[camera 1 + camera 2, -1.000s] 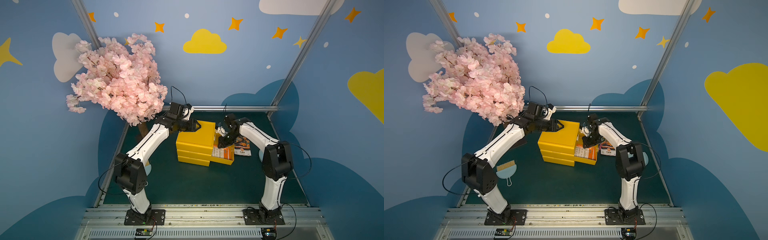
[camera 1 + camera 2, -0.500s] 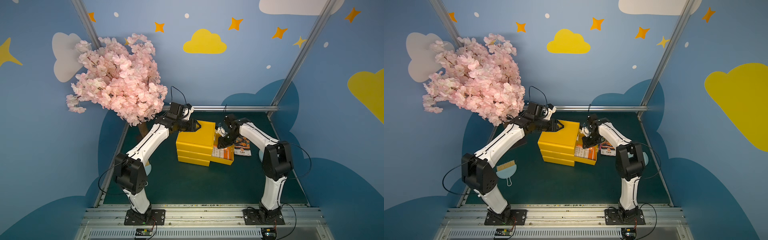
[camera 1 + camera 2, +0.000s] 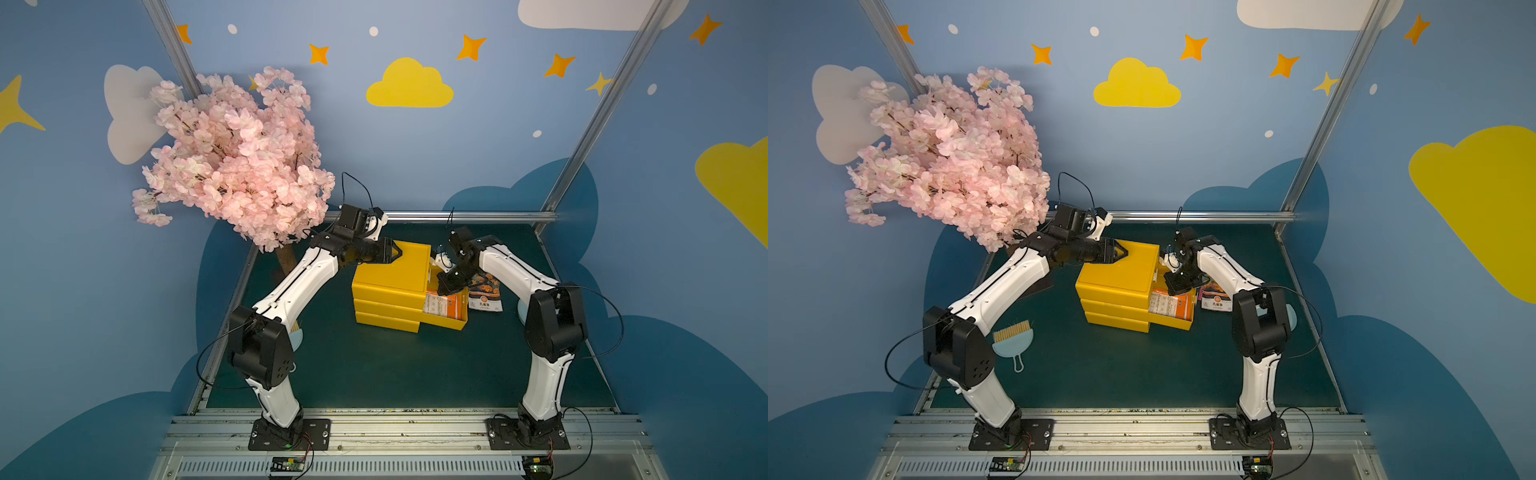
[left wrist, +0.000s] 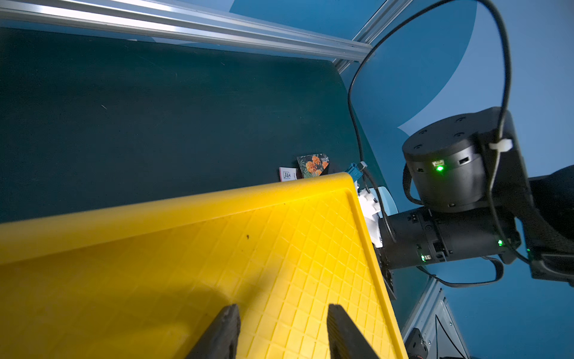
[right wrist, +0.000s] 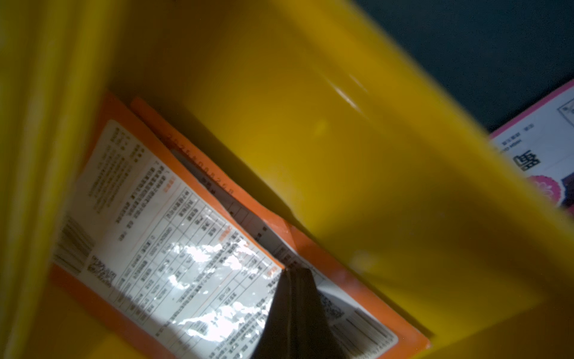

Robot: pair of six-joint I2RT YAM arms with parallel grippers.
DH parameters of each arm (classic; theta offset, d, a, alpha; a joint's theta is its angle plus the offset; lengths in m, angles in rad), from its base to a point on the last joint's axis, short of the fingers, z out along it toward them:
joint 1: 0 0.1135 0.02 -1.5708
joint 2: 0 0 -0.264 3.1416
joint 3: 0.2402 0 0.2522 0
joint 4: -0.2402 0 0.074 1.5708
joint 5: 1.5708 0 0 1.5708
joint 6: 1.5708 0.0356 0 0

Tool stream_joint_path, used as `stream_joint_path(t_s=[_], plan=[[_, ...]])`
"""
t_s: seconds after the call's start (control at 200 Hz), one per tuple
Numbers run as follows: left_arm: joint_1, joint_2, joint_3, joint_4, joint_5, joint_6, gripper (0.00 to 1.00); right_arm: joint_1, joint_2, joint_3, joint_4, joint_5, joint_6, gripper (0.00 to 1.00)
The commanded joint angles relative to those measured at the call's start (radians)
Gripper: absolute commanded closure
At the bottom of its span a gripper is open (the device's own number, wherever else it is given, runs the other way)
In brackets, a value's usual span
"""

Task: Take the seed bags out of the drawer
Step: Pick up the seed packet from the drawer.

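The right gripper (image 3: 445, 286) dips into the pulled-out drawer (image 3: 444, 322) of the yellow drawer unit (image 3: 388, 276), over the seed bags (image 3: 441, 306) inside. Another seed bag (image 3: 484, 293) lies on the green table (image 3: 374, 365) just beside it. The left gripper (image 3: 395, 253) hangs above the unit's top.

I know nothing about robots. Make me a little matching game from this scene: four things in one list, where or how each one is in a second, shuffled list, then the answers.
Things:
1. left gripper
2. right gripper
3. orange-flower seed bag
4. dustpan

Places or states:
A. lying on the green mat beside the open drawer
B. jaws shut, tips down in the drawer
C. pale blue, on the mat away from the yellow cabinet
D. jaws apart, over the cabinet's top

Pairs: 1-D, 2-B, 3-A, 4-C.
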Motion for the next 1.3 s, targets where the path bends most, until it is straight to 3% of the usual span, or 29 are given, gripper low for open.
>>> stream_joint_path(t_s=[0.0, 0.38, 1.292], plan=[[-0.004, 0.089, -0.067, -0.246, -0.073, -0.006, 0.48, 0.008, -0.079, 0.031, -0.040, 0.005, 0.024, 1.00], [-0.004, 0.099, -0.056, -0.244, -0.070, -0.008, 0.48, 0.014, -0.093, 0.147, -0.147, 0.131, 0.014, 1.00], [-0.005, 0.110, -0.043, -0.244, -0.064, -0.010, 0.48, -0.019, -0.210, 0.154, -0.209, 0.415, 0.049, 1.00]])
